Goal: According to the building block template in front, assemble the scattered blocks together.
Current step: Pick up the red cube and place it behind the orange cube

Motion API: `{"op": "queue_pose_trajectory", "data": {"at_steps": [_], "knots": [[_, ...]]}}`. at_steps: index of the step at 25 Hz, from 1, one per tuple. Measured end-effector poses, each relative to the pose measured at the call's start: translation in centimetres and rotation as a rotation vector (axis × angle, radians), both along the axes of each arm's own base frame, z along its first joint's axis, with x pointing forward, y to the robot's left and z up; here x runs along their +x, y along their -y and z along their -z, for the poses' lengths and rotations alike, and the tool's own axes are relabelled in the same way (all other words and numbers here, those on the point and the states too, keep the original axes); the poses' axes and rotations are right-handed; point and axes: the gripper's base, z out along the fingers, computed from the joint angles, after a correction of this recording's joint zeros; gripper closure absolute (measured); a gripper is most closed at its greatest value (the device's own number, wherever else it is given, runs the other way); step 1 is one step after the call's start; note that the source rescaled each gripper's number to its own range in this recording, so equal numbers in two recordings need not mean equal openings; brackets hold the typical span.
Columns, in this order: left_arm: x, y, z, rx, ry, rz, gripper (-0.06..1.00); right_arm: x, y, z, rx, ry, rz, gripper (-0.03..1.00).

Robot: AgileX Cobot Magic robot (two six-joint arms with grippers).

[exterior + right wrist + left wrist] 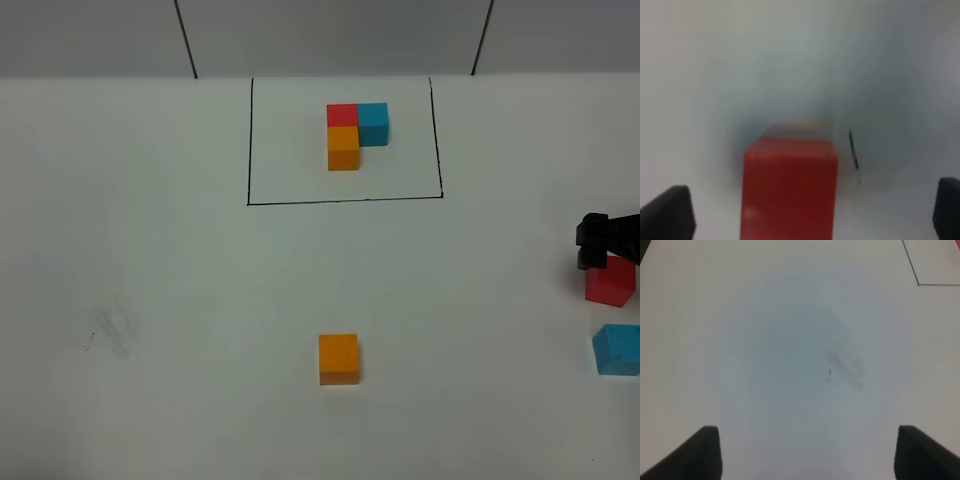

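Note:
The building block template (356, 134) is an L of red, blue and orange cubes inside a black drawn rectangle at the far middle. The scattered orange cube (339, 358) lies alone at the near middle. The scattered red cube (610, 281) and blue cube (617, 349) lie at the right edge. My right gripper (592, 245) is open just above and behind the red cube. In the right wrist view the red cube (789, 187) sits between the spread fingers (667, 212), untouched. My left gripper (805, 455) is open and empty over bare table; it is out of the high view.
The white table (150, 260) has a faint grey smudge (112, 330) at the left, also seen in the left wrist view (842, 365). A corner of the black rectangle (918, 284) shows in the left wrist view. Two dark seams run up the back wall.

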Motion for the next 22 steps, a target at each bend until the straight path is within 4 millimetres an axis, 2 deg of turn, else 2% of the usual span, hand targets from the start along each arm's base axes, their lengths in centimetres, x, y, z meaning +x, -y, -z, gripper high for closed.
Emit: {"op": "queue_pose_trajectory", "data": {"at_steps": [8,14,17,22], "knots": [[0.0,0.0,0.0,0.0,0.0,0.0,0.35,0.7,0.0,2.2,0.006,-0.014,0.004,0.05],[0.0,0.0,0.0,0.0,0.0,0.0,0.35,0.8,0.0,3.1,0.005,-0.036,-0.003,0.15],[0.0,0.0,0.0,0.0,0.0,0.0,0.35,0.9,0.0,3.1,0.006,-0.021,-0.004,0.29],[0.0,0.0,0.0,0.0,0.0,0.0,0.35,1.0,-0.1,3.0,0.014,-0.012,0.007,0.72]]}}
